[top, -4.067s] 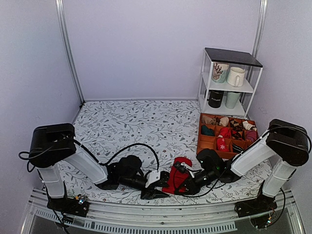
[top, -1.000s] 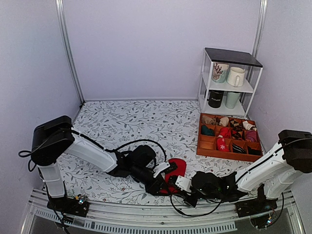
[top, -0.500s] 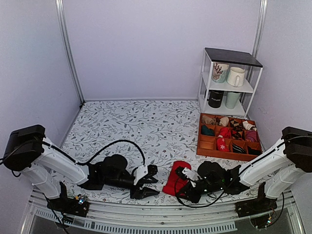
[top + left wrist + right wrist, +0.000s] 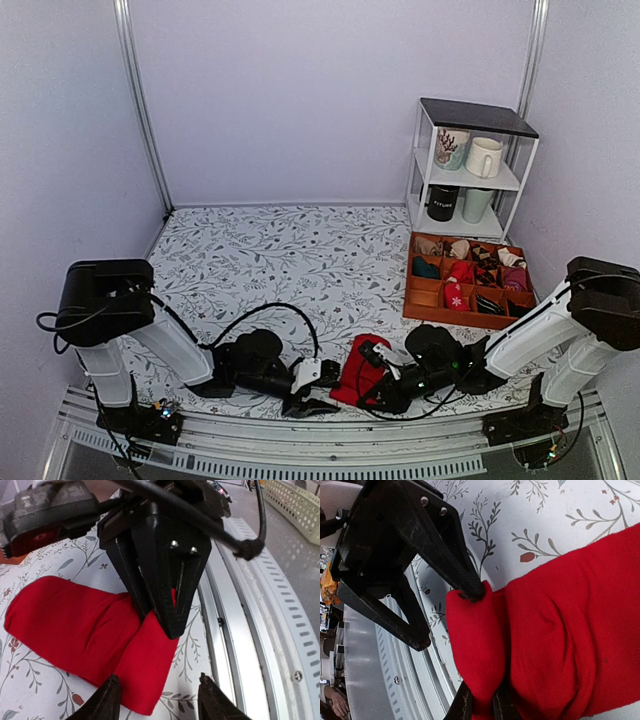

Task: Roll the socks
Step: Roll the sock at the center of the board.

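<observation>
Grip check: R gripper, black tapered fingers pressed together, pinches a puckered fold of the plain bright red soft-knit socks, lying lumpy at 6 o'clock on the leaf-print table. L gripper at their 9 o'clock, jaws spread, holding nothing.

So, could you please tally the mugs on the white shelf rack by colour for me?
Printed white mug: 1
Plain white mug: 1
Black mug: 1
Pale green mug: 1
Total: 4
</observation>
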{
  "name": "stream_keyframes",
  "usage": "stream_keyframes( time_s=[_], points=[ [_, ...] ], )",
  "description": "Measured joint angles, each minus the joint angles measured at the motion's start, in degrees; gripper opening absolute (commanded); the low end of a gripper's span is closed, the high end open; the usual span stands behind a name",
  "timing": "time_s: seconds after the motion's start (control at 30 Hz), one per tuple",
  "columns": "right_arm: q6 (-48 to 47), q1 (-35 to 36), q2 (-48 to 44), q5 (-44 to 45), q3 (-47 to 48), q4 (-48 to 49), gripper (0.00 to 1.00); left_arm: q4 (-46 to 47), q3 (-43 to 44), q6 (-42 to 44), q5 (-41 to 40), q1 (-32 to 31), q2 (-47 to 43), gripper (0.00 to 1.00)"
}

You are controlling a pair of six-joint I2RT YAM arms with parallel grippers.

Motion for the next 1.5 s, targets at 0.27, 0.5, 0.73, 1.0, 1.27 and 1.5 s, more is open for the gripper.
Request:
stream_keyframes(
  time_s=[0.27, 0.5, 0.73, 1.0, 1.27, 1.5],
  points=[
    [0.13, -1.44, 0.26, -2.99, 0.00, -0.04, 0.12, -0.55, 2.64, 0.61, 0.68, 0.00, 2.69, 0.40],
    [0.09, -1.86, 0.59, -4.48, 0.07, -0.04, 0.12, -3.17, 5.38, 0.31, -0.07, -0.02, 4.17, 0.20],
    [0.09, -2.60, 0.72, -5.60, 0.50, -0.90, 0.30, -5.27, 7.48, -0.94, -0.24, 0.00, 5.11, 0.00],
    [-3.61, -2.45, -7.08, 1.16, 1.42, -9.16, 0.53, -17.38, 9.14, -13.03, -4.35, 0.22, 0.24, 0.00],
    [-15.93, -0.74, -20.04, 12.92, -2.49, -9.11, 0.53, -29.16, 12.26, -23.89, -1.46, 2.45, -2.01, 0.00],
    [-27.91, 9.44, -17.31, 21.18, -3.56, -6.91, 0.53, -31.87, 13.84, -27.17, 2.27, 4.11, -1.27, 0.00]
  ],
)
